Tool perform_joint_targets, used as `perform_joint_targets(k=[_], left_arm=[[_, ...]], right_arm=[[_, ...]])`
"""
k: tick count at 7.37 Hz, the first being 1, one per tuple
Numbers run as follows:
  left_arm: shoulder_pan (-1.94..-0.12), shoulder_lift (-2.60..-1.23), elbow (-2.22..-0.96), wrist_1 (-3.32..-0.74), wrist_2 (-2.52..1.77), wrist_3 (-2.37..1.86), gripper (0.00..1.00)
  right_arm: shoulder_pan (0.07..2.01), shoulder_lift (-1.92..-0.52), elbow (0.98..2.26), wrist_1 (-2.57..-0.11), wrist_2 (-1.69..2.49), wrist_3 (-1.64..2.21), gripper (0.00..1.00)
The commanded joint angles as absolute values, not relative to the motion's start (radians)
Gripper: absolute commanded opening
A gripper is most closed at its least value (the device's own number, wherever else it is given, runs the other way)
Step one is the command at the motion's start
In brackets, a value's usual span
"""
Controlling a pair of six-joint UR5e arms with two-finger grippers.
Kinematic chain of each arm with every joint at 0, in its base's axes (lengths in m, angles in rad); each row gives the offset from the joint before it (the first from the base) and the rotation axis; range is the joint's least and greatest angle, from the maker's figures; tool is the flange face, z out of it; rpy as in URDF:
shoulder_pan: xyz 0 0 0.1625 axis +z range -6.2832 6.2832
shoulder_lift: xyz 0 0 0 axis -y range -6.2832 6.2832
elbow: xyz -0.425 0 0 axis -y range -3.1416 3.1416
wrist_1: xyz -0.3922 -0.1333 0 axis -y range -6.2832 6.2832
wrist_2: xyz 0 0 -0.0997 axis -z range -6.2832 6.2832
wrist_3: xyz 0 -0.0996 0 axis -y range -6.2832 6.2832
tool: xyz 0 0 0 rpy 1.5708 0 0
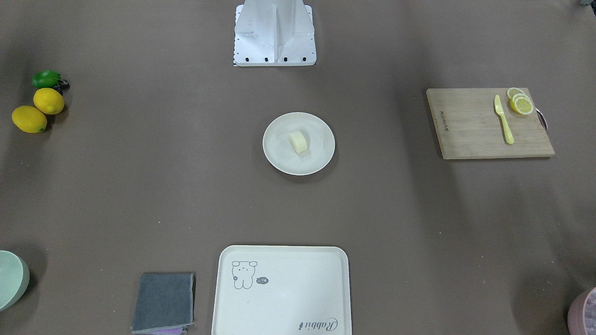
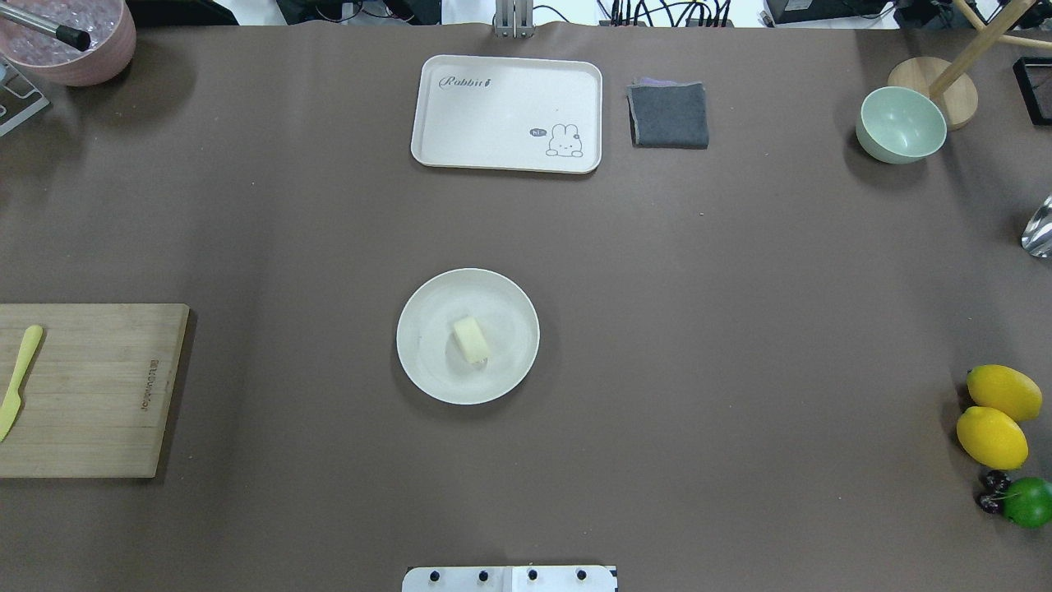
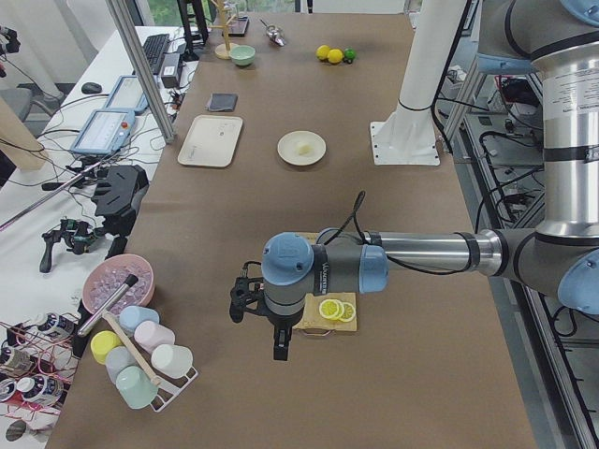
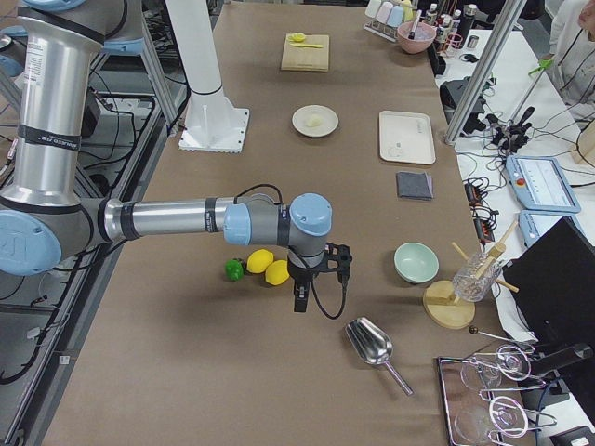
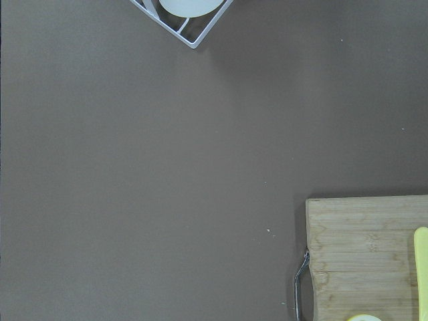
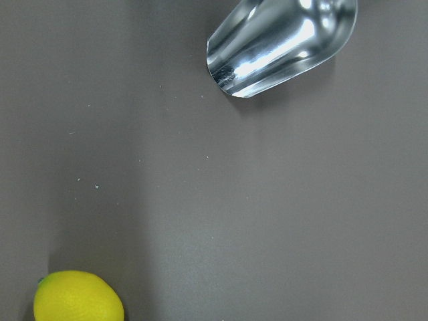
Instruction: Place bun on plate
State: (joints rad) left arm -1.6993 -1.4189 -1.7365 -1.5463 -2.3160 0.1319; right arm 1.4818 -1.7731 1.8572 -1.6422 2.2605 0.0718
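The pale cream bun point(image 1: 298, 141) lies on its side near the middle of the round cream-white plate point(image 1: 279, 163), at the table's centre in front of the robot base. From overhead, the bun point(image 2: 471, 339) sits inside the plate point(image 2: 427, 370) with nothing touching it. My left gripper point(image 3: 279, 344) hangs far off, beside the cutting board at the table's left end. My right gripper point(image 4: 299, 299) hangs by the lemons at the right end. Both show only in the side views, so I cannot tell whether they are open or shut.
A wooden cutting board point(image 1: 470, 125) carries lemon slices point(image 1: 520, 103) and a yellow knife point(image 1: 504, 120). Across the table are a rabbit tray point(image 2: 507, 113), grey cloth point(image 2: 669, 115) and green bowl point(image 2: 901, 125). Two lemons point(image 2: 992, 436), a lime point(image 2: 1029, 501) and a metal scoop point(image 6: 281, 43) lie on the right.
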Motion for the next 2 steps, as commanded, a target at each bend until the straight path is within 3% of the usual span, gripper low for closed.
perform_joint_targets(k=[1,2], left_arm=[[-1.7,-1.419,-1.736,-1.546,-2.316,0.132,0.97],[-1.7,-1.419,-1.746,-1.545,-2.316,0.132,0.97]], right_arm=[[1.482,-1.773,1.861,-1.643,2.261,0.072,1.0],[1.482,-1.776,1.862,-1.641,2.26,0.071,1.0]])
